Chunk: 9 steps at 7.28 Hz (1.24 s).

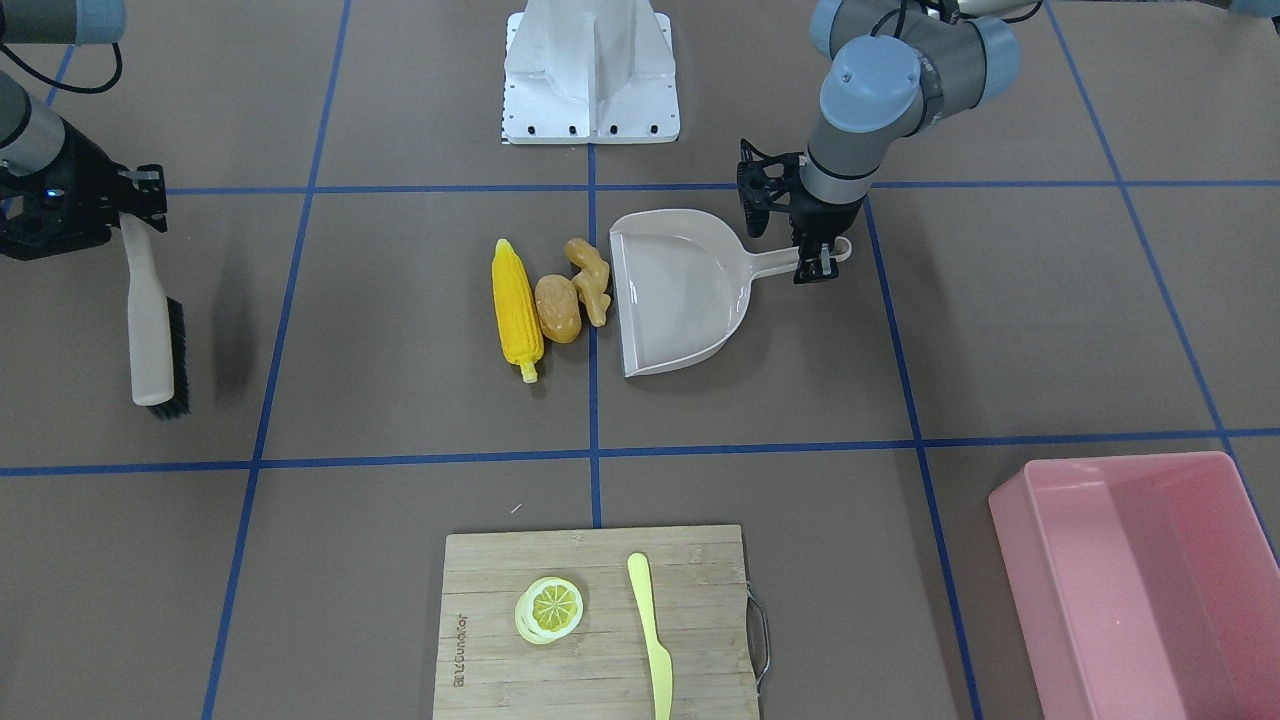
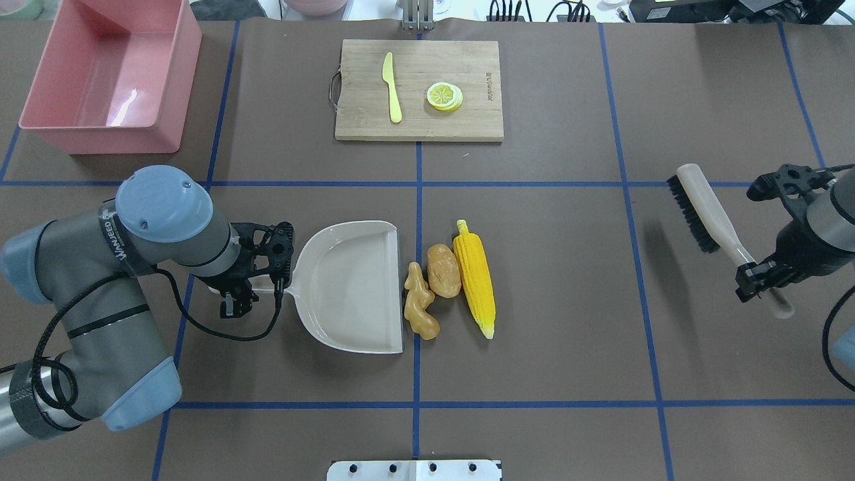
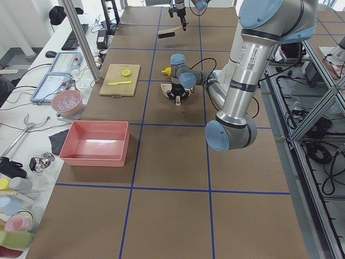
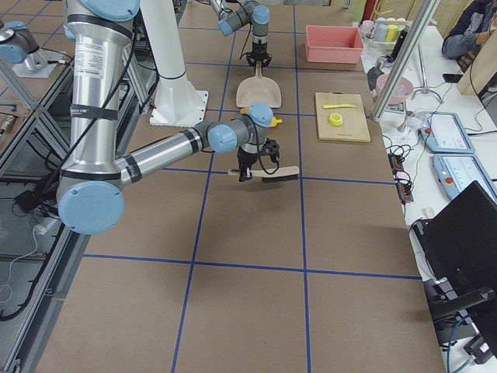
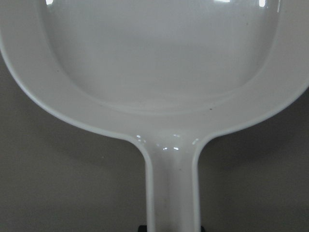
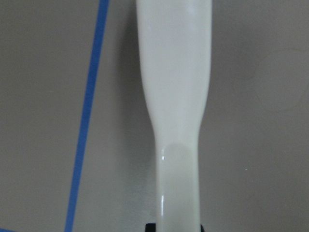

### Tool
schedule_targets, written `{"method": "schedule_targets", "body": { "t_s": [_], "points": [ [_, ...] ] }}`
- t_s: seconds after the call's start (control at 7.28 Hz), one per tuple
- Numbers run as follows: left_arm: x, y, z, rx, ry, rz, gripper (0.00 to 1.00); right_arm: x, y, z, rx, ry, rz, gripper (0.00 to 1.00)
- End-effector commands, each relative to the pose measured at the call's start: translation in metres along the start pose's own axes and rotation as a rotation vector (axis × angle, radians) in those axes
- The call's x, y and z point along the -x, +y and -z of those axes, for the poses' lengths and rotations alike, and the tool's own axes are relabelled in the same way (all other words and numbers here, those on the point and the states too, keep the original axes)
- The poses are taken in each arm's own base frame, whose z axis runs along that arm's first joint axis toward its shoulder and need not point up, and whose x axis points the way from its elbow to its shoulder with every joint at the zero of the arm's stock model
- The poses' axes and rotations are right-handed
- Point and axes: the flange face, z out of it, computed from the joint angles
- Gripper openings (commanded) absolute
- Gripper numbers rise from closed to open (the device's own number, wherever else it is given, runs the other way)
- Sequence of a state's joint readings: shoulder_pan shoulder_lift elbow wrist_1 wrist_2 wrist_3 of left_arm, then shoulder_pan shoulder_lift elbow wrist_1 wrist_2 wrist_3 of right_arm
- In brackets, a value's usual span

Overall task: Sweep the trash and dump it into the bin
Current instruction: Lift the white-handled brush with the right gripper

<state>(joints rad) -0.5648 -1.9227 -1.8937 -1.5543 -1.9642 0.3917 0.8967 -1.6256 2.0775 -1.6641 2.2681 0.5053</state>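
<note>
Clearly, we saw the left tool [image 1: 820, 262] closed on the handle of the beige dustpan [image 1: 680, 300], which lay flat on the table [image 2: 568, 347]. Just beside its open edge we found the trash in one tight row: the ginger root [image 2: 419, 310] nearest, then the potato [image 2: 443, 270], then the corn cob [image 2: 474, 277]. The right tool [image 2: 758, 280] gripped the brush [image 2: 701, 210] by its handle, above the table and well apart from the trash. The pink bin [image 2: 100, 140] stood at the far corner on the left side, well apart from the dustpan.
</note>
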Motion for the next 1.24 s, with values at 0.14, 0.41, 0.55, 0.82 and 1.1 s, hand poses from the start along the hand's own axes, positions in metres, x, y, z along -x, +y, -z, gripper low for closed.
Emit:
{"method": "schedule_targets", "body": {
  "t_s": [0.14,0.41,0.55,0.82,1.1],
  "points": [
    [-0.004,-0.001,-0.003,0.036,0.051,0.018,0.0,0.031,-0.037,0.005,-0.015,0.0,0.008,0.0],
    [-0.003,-0.002,-0.001,0.035,0.05,0.012,0.0,0.035,-0.047,0.006,-0.022,-0.001,0.005,0.0],
    [-0.003,-0.002,-0.001,0.035,0.05,0.012,0.0,0.032,-0.048,0.019,-0.04,-0.016,-0.006,0.0],
    [-0.003,-0.002,-0.004,0.037,0.05,0.011,0.0,0.024,-0.048,0.018,-0.04,-0.01,-0.008,0.0],
    [-0.002,-0.003,-0.003,0.035,0.047,0.011,0.0,0.023,-0.049,0.025,-0.049,-0.017,-0.023,0.0]
  ]
}}
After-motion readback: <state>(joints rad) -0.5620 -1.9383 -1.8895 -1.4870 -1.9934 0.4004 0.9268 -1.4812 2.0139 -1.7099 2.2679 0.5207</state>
